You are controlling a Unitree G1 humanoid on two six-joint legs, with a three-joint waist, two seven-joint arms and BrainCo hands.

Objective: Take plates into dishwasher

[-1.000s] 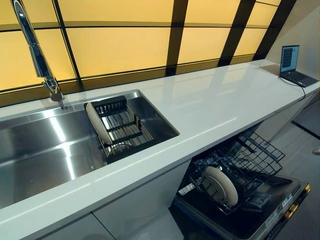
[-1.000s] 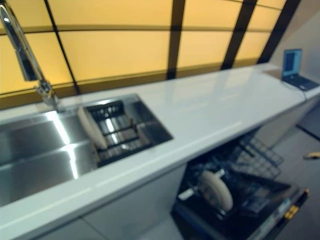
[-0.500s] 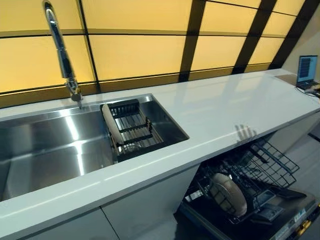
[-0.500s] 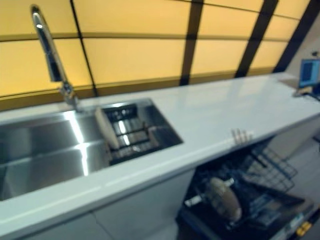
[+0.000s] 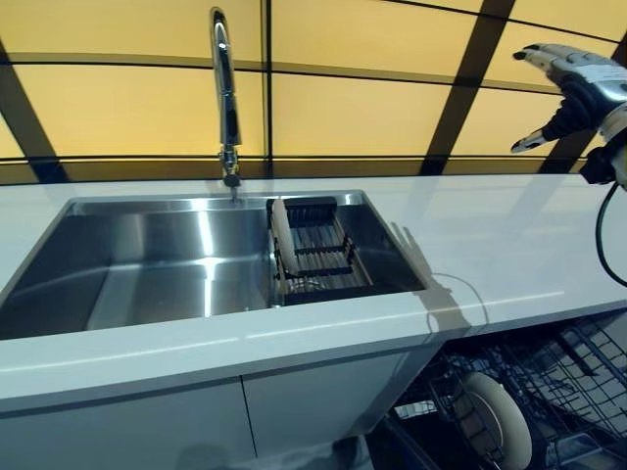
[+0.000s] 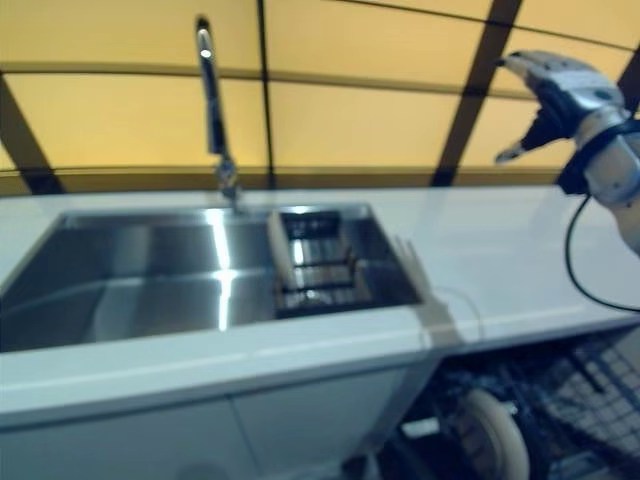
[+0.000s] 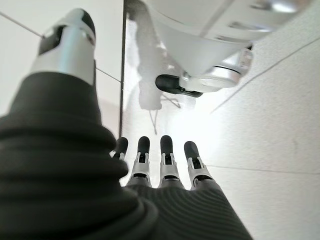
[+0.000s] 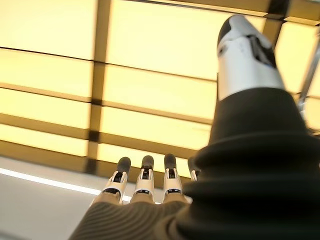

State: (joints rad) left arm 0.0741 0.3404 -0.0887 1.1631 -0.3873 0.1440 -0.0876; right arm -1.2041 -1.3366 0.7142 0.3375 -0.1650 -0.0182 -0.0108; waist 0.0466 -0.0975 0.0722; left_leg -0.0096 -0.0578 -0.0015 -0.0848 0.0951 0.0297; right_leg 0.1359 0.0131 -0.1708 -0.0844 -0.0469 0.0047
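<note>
Hovering high over the white countertop (image 5: 509, 255), the right hand (image 5: 578, 88) holds nothing, fingers straight; the left hand (image 7: 160, 165) is likewise relaxed. One white round plate (image 5: 282, 235) stands in the steel sink's (image 5: 147, 264) dark rack (image 5: 318, 257), another (image 5: 495, 431) in the dishwasher's wire basket (image 5: 578, 382)

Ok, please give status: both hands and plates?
Right hand open, raised above counter. Left hand open, empty. One plate in sink rack, one plate in dishwasher. Nothing blocking.

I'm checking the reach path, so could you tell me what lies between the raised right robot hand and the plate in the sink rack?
In the left eye view, only bare white countertop and the sink's rim separate the right robot hand from the plate.
</note>
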